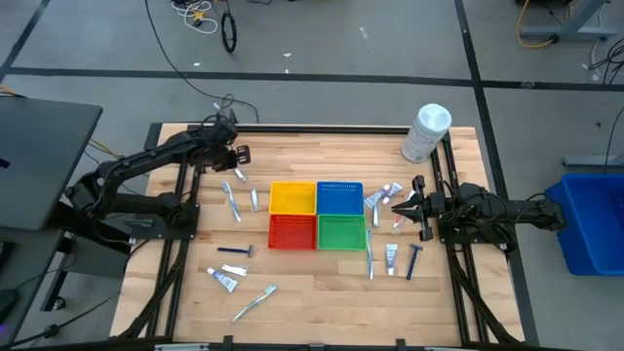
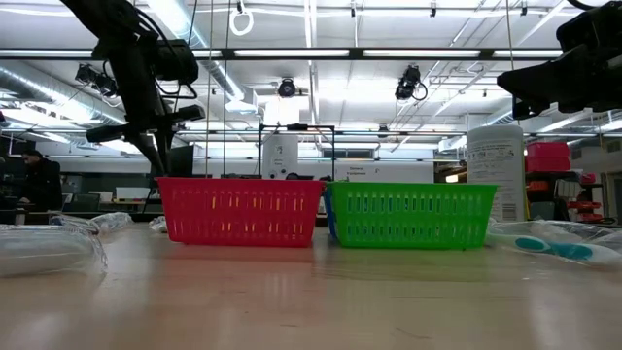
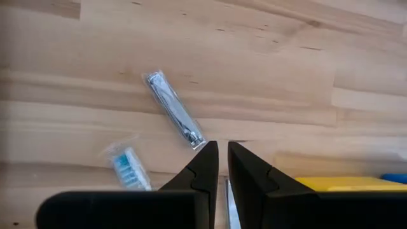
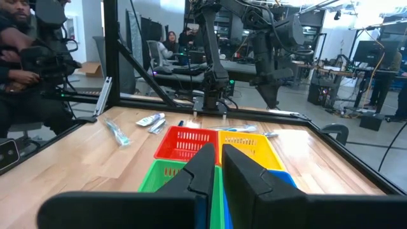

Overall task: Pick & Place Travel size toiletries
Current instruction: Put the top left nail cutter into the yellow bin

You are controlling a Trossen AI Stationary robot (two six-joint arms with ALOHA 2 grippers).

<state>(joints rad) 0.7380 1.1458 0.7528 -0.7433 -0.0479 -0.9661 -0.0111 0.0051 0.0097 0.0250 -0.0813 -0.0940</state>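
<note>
Near edge of desk (image 1: 322,292): pale toothbrush (image 1: 253,302) lies closest, with a small tube (image 1: 222,281) just beyond it.
Left cluster: one dark razor (image 1: 234,251), two tubes, one toothbrush toward the front; three small wrapped items between the left arm and the baskets, one of them a silvery packet (image 3: 173,119) that looks like a nail clipper. Roughly seven items; count uncertain.
Left fingers (image 3: 221,159): nearly closed, a thin slit between them, nothing held. They hang above the desk with the silvery packet just beside the tips and a wrapped toothbrush head (image 3: 127,168) near.
Baskets: four, touching in a square, namely yellow (image 1: 292,198), blue (image 1: 339,197), red (image 1: 292,232), green (image 1: 340,233). All are empty.
Right cluster: several tubes and packets (image 1: 382,195) beside the blue basket; a toothbrush, a tube (image 1: 391,256) and a razor (image 1: 413,261) nearer the front. About six.
Right fingers (image 4: 217,164): narrow, empty, held above the desk beside the right cluster, pointed across the baskets.
Far right corner: one large white container (image 1: 425,133), not a task item.
Step in hand: judged as approach to a first pick on the left; all items lie outside the baskets.
Next move calls for: spreading the left fingers, then lowering squarely over the packet.
</note>
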